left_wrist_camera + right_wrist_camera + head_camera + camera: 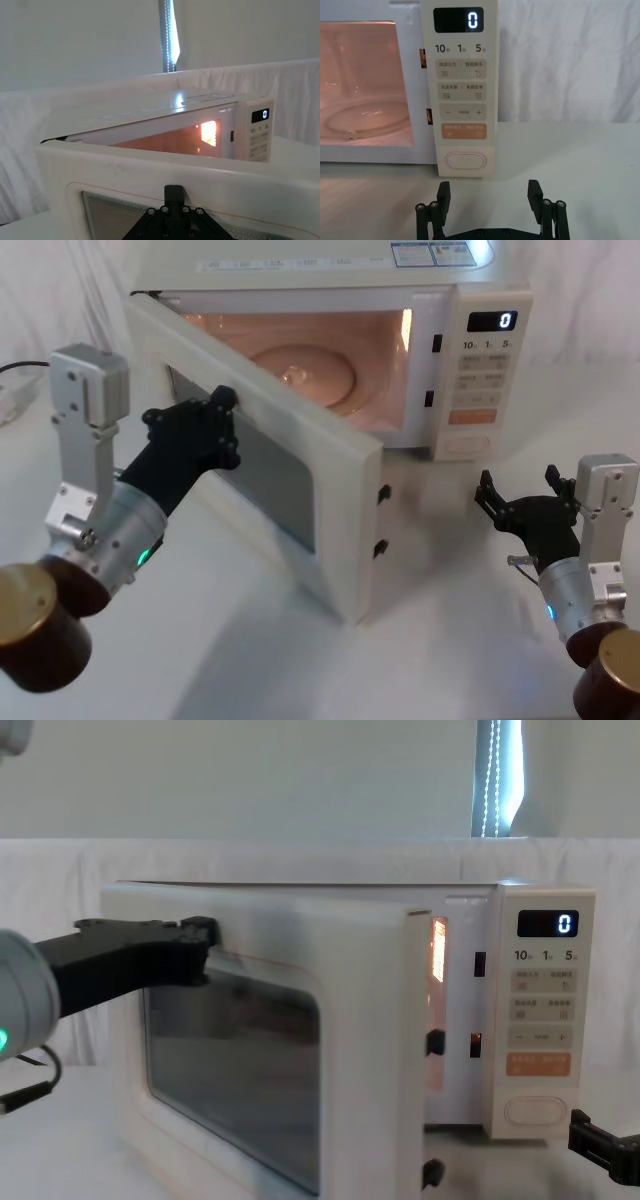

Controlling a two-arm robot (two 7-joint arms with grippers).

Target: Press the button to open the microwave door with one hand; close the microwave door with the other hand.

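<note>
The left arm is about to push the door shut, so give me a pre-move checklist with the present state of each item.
1. Cream microwave door with dark glass window swung open, lit cavity exposed: ok.
2. Black two-finger left gripper at the door's outer face near its upper window edge: ok. Firm contact: cannot tell.
3. Black right gripper drawn back from the wide cream pill-shaped button, fingers open, not touching the panel: ok.
4. Door's closing path free of the right gripper, which is off in front of the control panel: ok.
5. Door latch hooks on the free edge intact: ok.
</note>
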